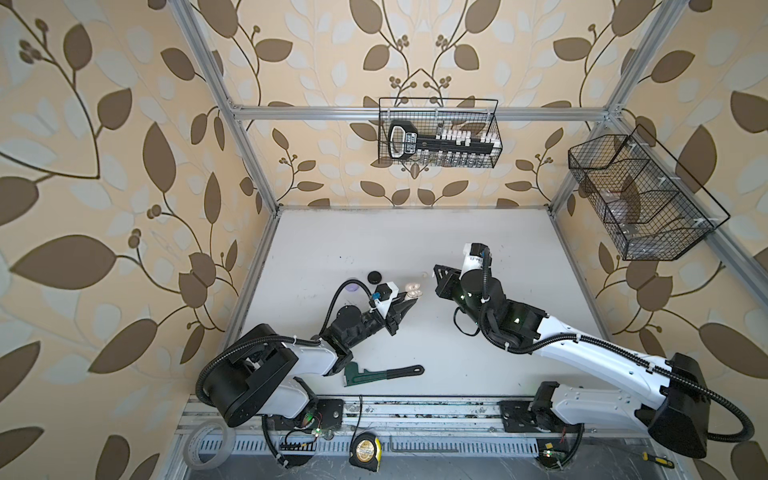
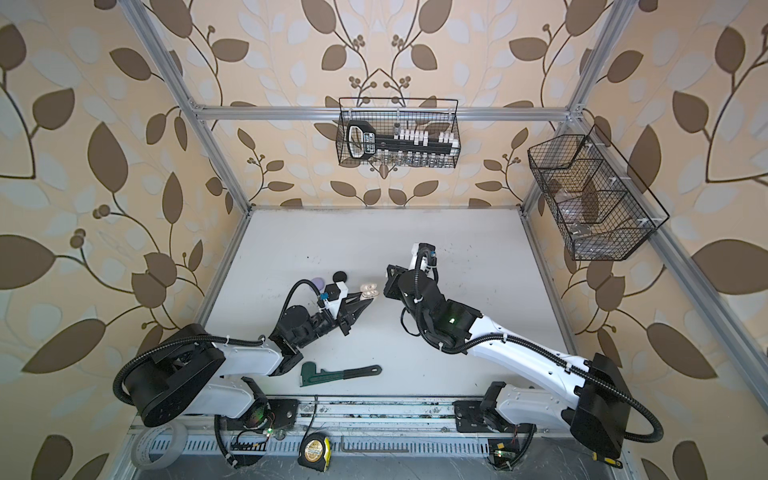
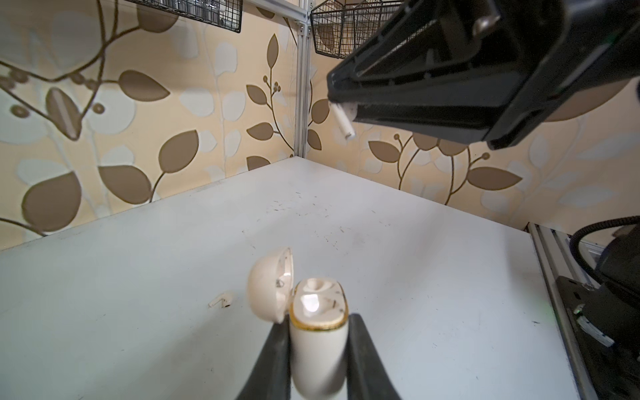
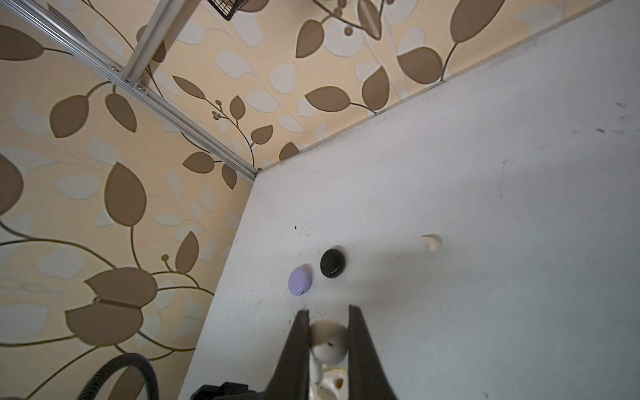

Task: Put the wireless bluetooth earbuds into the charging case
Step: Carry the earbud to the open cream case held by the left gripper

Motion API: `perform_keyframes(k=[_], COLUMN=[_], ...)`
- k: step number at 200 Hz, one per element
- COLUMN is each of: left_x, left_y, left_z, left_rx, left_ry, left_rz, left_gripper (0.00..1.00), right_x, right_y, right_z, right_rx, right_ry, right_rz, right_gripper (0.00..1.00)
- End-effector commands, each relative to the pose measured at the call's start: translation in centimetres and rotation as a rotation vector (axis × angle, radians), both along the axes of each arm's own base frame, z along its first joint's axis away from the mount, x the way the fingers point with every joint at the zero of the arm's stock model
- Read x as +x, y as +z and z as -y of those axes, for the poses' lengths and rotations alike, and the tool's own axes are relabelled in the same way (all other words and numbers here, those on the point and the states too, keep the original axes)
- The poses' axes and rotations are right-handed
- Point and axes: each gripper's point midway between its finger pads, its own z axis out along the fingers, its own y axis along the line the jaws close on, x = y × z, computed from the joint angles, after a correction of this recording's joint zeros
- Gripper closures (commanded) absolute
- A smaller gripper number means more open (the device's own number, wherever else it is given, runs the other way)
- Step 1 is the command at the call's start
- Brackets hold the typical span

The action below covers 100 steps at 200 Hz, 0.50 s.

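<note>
My left gripper (image 3: 317, 320) is clamped on the body of a cream oval plastic charging case (image 3: 318, 349) with a gold rim, one finger against each flank. It holds the case off the white tabletop (image 3: 433, 277). The hinged lid (image 3: 268, 284) is swung open to one side and the sockets face up. My right gripper (image 4: 328, 310) is pinched tight on the bulb of a white stemmed plastic earbud (image 4: 329, 343), with the stem poking out past my fingers (image 4: 356, 332). That earbud hangs in the air near the open case, not in it. A second white earbud (image 4: 431, 241) lies loose on the tabletop beyond the case, apart from both grippers. A lilac oval plastic case (image 4: 300, 281) and a black round plastic case (image 4: 333, 263) sit shut, just beside each other, towards the table's left edge.
</note>
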Motion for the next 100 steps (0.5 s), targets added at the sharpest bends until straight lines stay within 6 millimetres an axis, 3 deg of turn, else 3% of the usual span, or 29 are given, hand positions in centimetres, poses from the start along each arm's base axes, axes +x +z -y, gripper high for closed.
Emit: perform_keyframes(k=[1,100], left_x=[-0.7,-0.9], left_y=[2.8,3.3], left_z=[-0.1,-0.6], left_rx=[-0.076,-0.081], left_ry=[-0.032,-0.017], left_rz=[0.098,0.120], left_gripper=[1.00,1.00], right_x=[0.1,-1.6], right_y=[-0.6,-2.1], right_z=[-0.1,-2.5], right_rx=[0.039,0.096], right_ry=[-0.078,-0.057], right_rz=[0.024,0.047], right_gripper=[0.91,0.92])
